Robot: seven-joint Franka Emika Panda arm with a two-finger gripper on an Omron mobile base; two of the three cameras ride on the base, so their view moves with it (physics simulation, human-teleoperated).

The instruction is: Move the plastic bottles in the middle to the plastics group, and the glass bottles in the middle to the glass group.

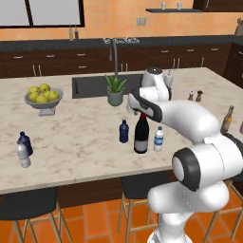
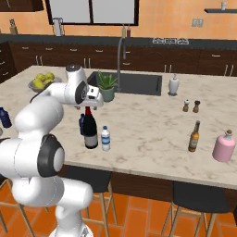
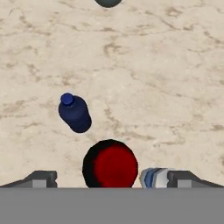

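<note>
The tall dark wine bottle [image 1: 141,136] [image 2: 90,132] stands mid-counter. Its red foil top [image 3: 110,164] shows from above, centred between my fingertips [image 3: 41,178]. My gripper [image 2: 88,107] [image 3: 111,180] hangs open just above that neck, touching nothing. The slim dark blue bottle [image 1: 124,131] [image 3: 75,113] stands left of the wine bottle. On its right is the clear blue-capped bottle [image 1: 159,139] [image 2: 105,138] [image 3: 153,177]. The plastics group, a squat blue bottle [image 1: 24,143] and a greyish clear one [image 1: 23,155], stands far left. The amber glass bottle [image 1: 227,119] [image 2: 194,137] stands at the right.
A potted plant [image 1: 115,91] and the sink [image 1: 92,86] lie behind the bottles. A bowl of lemons [image 1: 43,97] sits back left. Salt and pepper shakers [image 2: 191,106] and a pink container [image 2: 224,146] stand to the right. Stools sit under the counter's front edge.
</note>
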